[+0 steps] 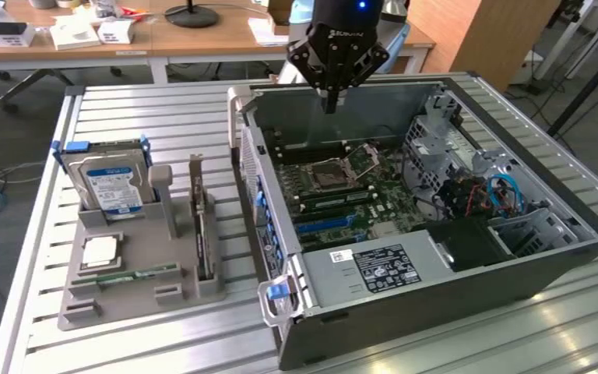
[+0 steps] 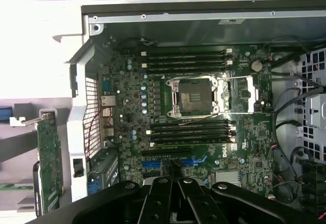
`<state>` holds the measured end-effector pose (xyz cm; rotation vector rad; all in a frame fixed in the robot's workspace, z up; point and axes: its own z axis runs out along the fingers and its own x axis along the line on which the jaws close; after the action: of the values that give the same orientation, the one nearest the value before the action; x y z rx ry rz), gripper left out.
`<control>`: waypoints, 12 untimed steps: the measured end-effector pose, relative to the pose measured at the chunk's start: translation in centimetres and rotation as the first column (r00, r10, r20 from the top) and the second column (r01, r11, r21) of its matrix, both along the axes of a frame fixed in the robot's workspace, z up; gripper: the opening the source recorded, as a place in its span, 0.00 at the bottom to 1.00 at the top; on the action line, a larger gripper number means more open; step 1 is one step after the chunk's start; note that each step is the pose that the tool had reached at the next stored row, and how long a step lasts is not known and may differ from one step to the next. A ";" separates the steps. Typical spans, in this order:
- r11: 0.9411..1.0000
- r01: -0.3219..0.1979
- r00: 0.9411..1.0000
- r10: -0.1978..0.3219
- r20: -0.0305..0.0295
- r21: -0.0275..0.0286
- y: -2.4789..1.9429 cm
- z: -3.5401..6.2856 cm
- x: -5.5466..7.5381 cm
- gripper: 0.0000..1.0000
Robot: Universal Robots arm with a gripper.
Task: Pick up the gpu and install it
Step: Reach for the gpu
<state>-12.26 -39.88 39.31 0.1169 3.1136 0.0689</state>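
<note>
Gripper is closed, fingertips pinched together with nothing between them. It hangs above the open computer case, well clear of the board, tips pointing down

gpu is not picked up. It stands on edge in a slot of the grey holder tray on the slatted table, at the side of the tray nearest the case. Nothing touches it. Well apart from the gripper, toward the exterior view's left. In the wrist view it shows edge-on outside the case wall, green board side visible, silver bracket at one end

Same tray also holds:
- hard drive with blue-and-white label, upright at the far end
- a square processor chip lying flat
- a narrow green memory stick lying flat, just beside the chip

Case lies on its side, panel off. Motherboard is exposed, CPU socket with its metal frame in the middle, rows of black memory slots on both sides of it. In the wrist view the closed fingers sit over the expansion slot area, close to a blue slot. Power supply with its label sits at the near end of the case, cable bundle and drive cage toward the exterior view's right
</note>
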 end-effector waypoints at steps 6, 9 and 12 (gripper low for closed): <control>1.000 0.000 1.000 0.000 0.000 0.000 0.00 -0.05 -0.8 0.10; 1.000 0.000 1.000 0.000 0.000 0.000 -0.01 -0.07 -1.5 0.10; 1.000 0.000 1.000 0.000 0.000 0.000 0.00 -0.09 -2.2 0.10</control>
<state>-14.46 -39.89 39.22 0.1166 3.1137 0.0688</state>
